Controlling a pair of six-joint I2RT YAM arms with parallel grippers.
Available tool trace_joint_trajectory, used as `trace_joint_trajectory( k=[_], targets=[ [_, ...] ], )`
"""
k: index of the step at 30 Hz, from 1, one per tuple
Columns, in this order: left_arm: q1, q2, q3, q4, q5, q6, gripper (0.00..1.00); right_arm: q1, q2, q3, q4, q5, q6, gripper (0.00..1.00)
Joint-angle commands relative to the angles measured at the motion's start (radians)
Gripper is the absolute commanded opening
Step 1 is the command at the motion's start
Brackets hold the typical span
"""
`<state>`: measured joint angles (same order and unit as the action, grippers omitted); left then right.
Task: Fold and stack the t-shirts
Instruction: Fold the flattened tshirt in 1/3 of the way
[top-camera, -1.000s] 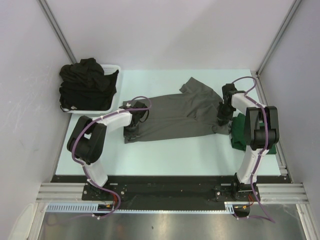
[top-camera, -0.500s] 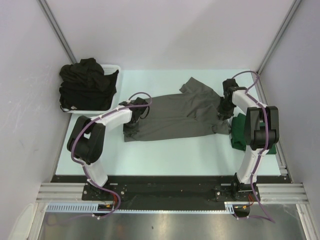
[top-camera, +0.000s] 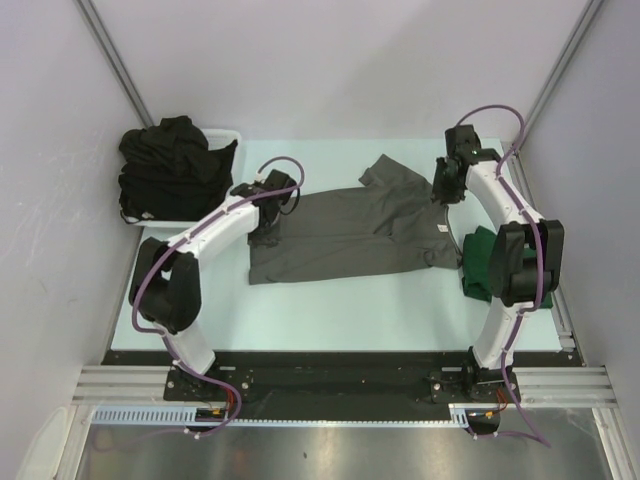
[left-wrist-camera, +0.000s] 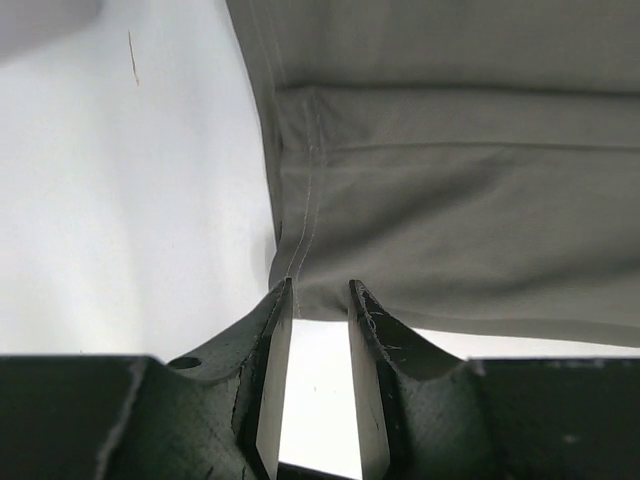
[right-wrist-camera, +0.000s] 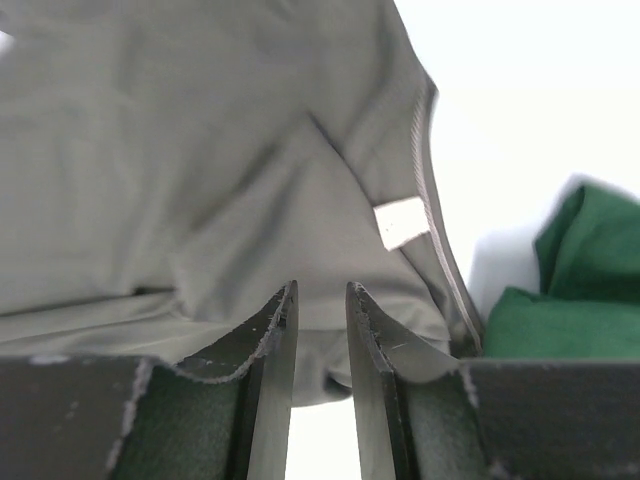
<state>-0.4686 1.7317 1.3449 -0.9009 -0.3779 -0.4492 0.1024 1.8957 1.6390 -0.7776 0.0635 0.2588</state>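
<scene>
The grey shirt (top-camera: 350, 235) is lying flat on the counter (top-camera: 330, 300), between the two arms. Its long axis is running left to right. The hem (left-wrist-camera: 292, 220) is pointing left and the neck, with its white label (right-wrist-camera: 400, 222), is pointing right. One sleeve (top-camera: 395, 175) is sticking out toward the far side.

The left fingers (left-wrist-camera: 282, 305) are hovering just off the hem corner, standing a little apart, with bare counter showing through the gap and nothing in it. The right fingers (right-wrist-camera: 285, 305) are hanging over the neck end, also parted a little and gripping nothing.

The cloth is looking thin, light and limp, so it is likely going to sag and drag rather than hold any shape when lifted. It is creasing softly near the collar, which suggests it will bunch if pushed. The stitched hem and the ribbed collar are the firmest edges, so they are probably the best places to pinch, one at each end, keeping the fabric taut across its length.

The green shirt (top-camera: 480, 262) is sitting folded at the right edge, just beside the neck end. The black shirts (top-camera: 175, 170) are heaped in the basket (top-camera: 228, 134) at the far left.
</scene>
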Motion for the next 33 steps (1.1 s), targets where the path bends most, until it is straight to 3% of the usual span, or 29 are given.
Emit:
trace_joint_trajectory(
  k=[1, 5, 12, 19, 33],
  targets=[
    [0.007, -0.052, 0.1, 0.01, 0.025, 0.046, 0.34, 0.022, -0.026, 0.107, 0.024, -0.043, -0.039, 0.31],
    [0.007, -0.043, 0.161, 0.043, 0.04, 0.052, 0.35, 0.046, 0.072, 0.214, 0.066, -0.044, -0.082, 0.31],
    [0.005, -0.093, 0.238, 0.126, 0.149, 0.023, 0.37, 0.049, 0.342, 0.568, 0.031, -0.118, -0.107, 0.32],
    [0.002, -0.181, 0.186, 0.157, 0.221, 0.017, 0.41, 0.059, 0.545, 0.838, 0.077, -0.232, -0.107, 0.36],
    [-0.011, -0.285, -0.012, 0.14, 0.283, 0.012, 0.42, 0.049, 0.727, 0.963, 0.265, -0.418, -0.127, 0.48]
  ],
)
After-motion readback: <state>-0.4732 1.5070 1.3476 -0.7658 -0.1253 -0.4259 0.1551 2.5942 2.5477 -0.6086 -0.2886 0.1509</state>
